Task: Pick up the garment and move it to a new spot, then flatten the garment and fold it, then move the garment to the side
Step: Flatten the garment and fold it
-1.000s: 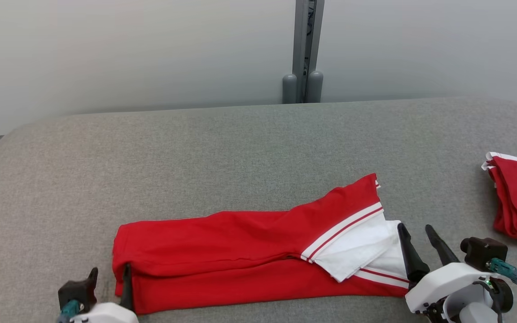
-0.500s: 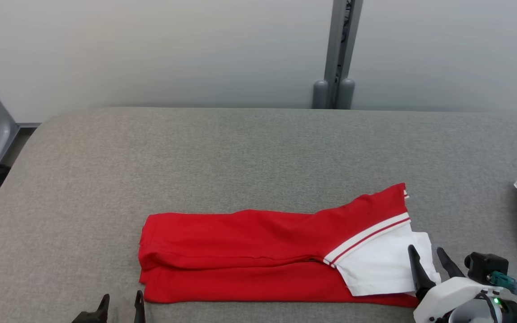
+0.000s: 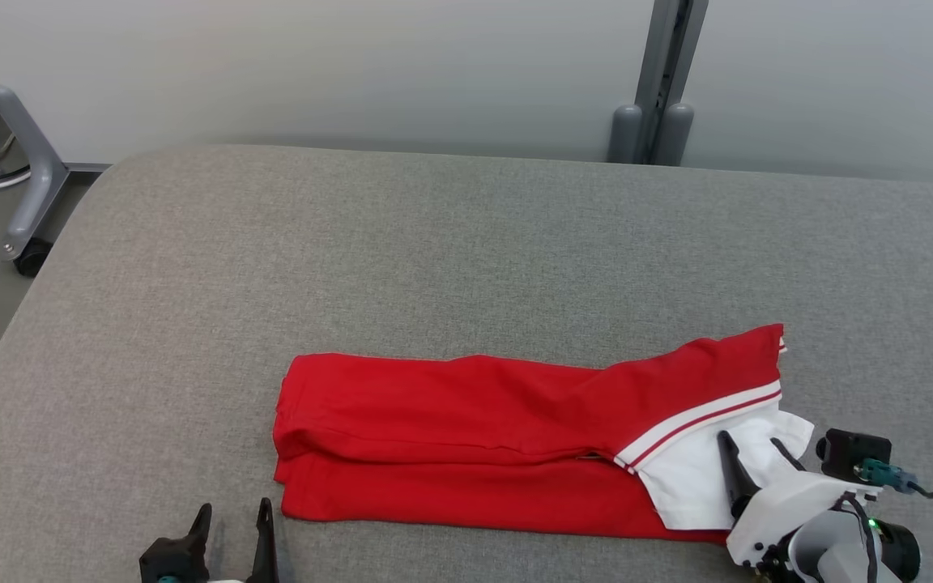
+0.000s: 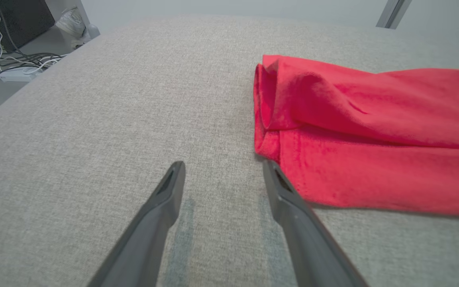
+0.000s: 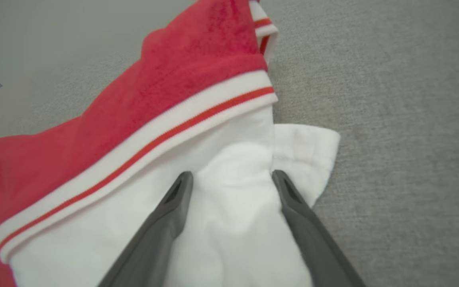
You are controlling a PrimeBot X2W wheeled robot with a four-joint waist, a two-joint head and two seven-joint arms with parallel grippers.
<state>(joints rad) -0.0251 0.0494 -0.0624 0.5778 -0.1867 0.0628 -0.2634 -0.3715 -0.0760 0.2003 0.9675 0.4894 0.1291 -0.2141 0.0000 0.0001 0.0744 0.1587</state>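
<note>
Left tool [image 3: 235,506], wide and empty, has backed off the left end of the folded red-and-white shirt [image 3: 475,421] lying near-centre on the grey counter [image 3: 434,243]; right tool [image 3: 750,439], wide too, now straddles its white flap, likely set to pinch for the next fold.

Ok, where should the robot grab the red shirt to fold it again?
Probably its short ends, from the near side. The garment lies as a long strip: the open left gripper sits by the layered red corner, the open right gripper over the white end.
</note>
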